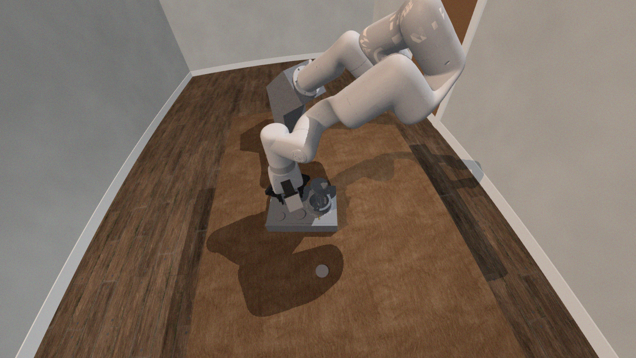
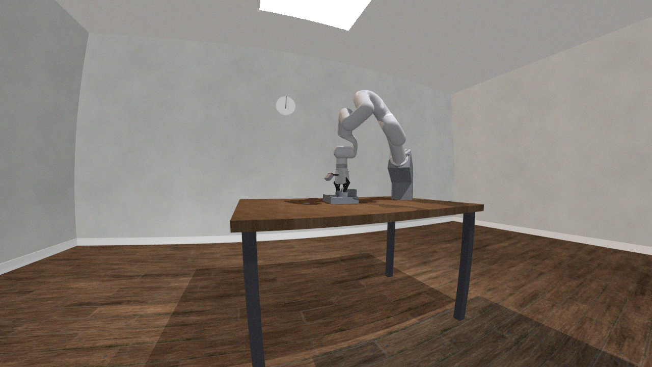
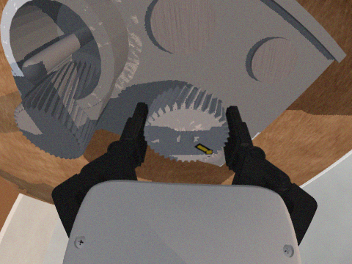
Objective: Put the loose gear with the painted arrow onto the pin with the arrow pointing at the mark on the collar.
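In the wrist view my gripper (image 3: 186,116) is shut on the loose grey gear (image 3: 187,127), one black finger on each side of its toothed rim. The gear's yellow painted arrow (image 3: 202,149) points to the lower right of that view. The gear sits over the near edge of the grey timing case (image 3: 210,34). The pin (image 3: 51,51) stands inside a round collar (image 3: 59,49) at the left, with another toothed gear beside it. In the top view the gripper (image 1: 286,196) is over the case's (image 1: 305,213) left part.
A small grey disc (image 1: 321,270) lies on the table in front of the case. The arm's grey base (image 1: 286,95) stands behind the case. In the exterior view the case (image 2: 340,197) sits toward the back of the table, nearer the far edge.
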Robot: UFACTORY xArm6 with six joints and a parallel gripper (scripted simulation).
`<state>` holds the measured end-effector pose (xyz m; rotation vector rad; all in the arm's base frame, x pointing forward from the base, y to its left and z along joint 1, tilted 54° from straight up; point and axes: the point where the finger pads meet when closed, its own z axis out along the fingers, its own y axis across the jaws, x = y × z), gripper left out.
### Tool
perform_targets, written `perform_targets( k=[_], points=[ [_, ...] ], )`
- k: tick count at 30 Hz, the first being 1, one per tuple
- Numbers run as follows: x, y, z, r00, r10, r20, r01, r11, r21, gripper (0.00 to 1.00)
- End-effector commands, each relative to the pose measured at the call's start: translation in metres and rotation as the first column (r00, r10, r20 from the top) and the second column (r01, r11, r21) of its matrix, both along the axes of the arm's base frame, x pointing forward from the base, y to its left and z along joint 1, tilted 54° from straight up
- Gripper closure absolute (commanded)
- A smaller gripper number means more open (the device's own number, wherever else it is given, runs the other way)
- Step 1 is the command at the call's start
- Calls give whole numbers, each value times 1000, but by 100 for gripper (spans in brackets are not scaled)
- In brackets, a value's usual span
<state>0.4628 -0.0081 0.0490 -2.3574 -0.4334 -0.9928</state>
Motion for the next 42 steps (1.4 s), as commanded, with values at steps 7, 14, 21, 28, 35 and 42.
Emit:
perform_targets(
  k=[7,14,21,28,35,42],
  points=[
    [-11,-14,13,1000,-3,2,3,1000,-2,100],
    [-19,-22,21,1000,-3,2,3,1000,-2,100],
    [-27,-31,30,1000,-3,2,3,1000,-2,100],
    [-32,-36,34,1000,-3,2,3,1000,-2,100],
    [-36,-40,38,1000,-3,2,3,1000,-2,100],
    [-37,-41,39,1000,-3,2,3,1000,-2,100]
  ],
)
